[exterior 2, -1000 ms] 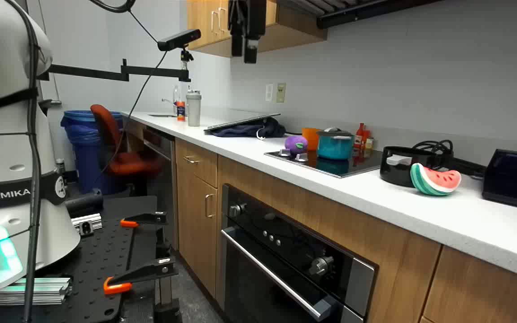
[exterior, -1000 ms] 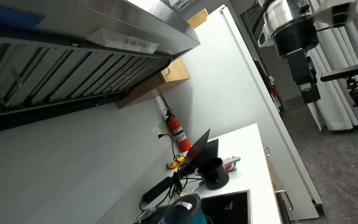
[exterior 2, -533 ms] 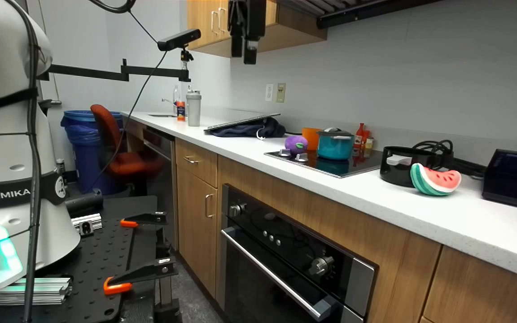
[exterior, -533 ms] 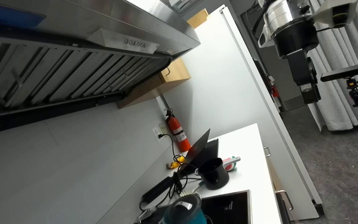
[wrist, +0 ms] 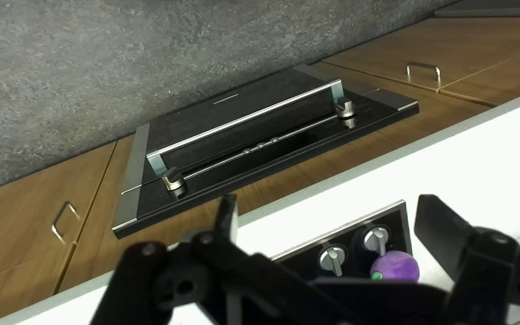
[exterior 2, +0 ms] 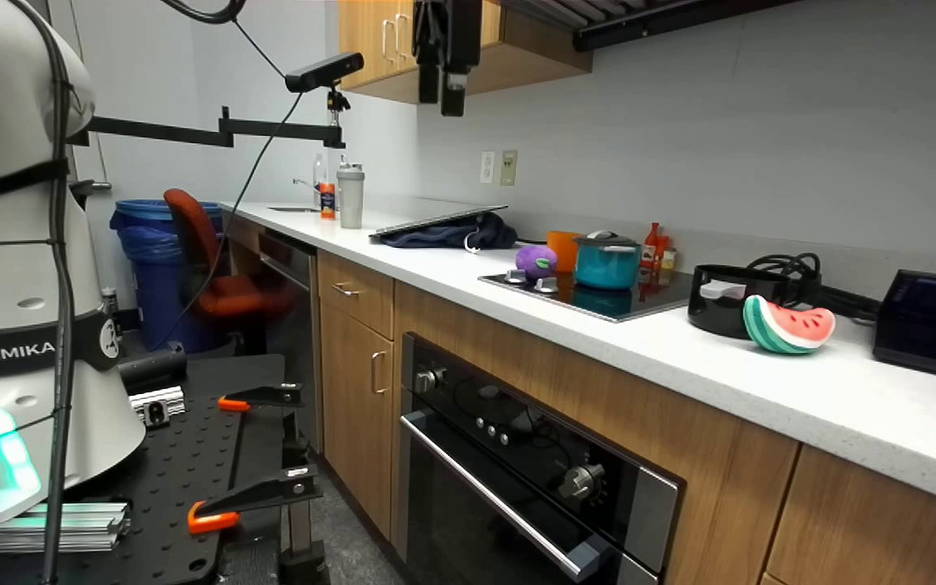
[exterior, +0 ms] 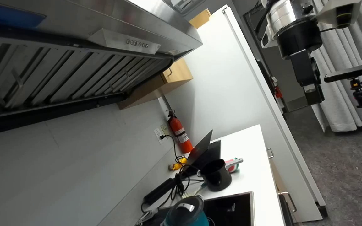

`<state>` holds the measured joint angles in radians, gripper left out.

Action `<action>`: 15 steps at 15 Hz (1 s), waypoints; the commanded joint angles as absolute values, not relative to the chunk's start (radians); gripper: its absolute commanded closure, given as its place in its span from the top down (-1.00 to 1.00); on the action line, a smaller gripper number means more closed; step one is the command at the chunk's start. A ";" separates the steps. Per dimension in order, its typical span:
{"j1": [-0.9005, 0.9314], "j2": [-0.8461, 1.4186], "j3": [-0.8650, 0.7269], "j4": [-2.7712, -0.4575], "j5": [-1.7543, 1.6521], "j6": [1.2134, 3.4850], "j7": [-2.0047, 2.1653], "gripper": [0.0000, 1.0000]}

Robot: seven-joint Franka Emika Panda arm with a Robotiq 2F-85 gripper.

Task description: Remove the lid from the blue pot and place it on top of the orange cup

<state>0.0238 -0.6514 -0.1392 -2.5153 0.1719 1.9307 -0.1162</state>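
The blue pot (exterior 2: 606,266) stands on the cooktop in an exterior view, with its dark lid (exterior 2: 608,239) on top. In an exterior view the pot (exterior: 200,221) is cut by the bottom edge, and its lid (exterior: 184,211) shows a light handle. The orange cup (exterior 2: 562,250) stands just behind and beside the pot, partly hidden by it and by a purple toy. My gripper (wrist: 327,201) is open and empty in the wrist view. It hangs high above the counter, well apart from pot and cup, in both exterior views (exterior 2: 441,93) (exterior: 313,94). The wrist view shows neither pot nor cup.
The purple toy (exterior 2: 536,262) sits by the knobs of the cooktop (wrist: 359,225). A black pot (exterior 2: 728,301), a watermelon toy (exterior 2: 793,327) and red bottles (exterior 2: 653,248) are on the counter. The range hood (exterior: 74,75) overhangs it. A camera arm (exterior 2: 273,130) stands near my arm.
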 commanded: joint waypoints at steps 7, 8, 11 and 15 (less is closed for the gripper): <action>0.008 -0.649 -0.126 -2.513 0.180 1.926 -0.124 1.00; 0.008 -0.649 -0.126 -2.513 0.180 1.926 -0.124 1.00; 0.008 -0.649 -0.126 -2.513 0.180 1.926 -0.124 1.00; 0.008 -0.640 -0.125 -2.520 0.173 1.929 -0.134 1.00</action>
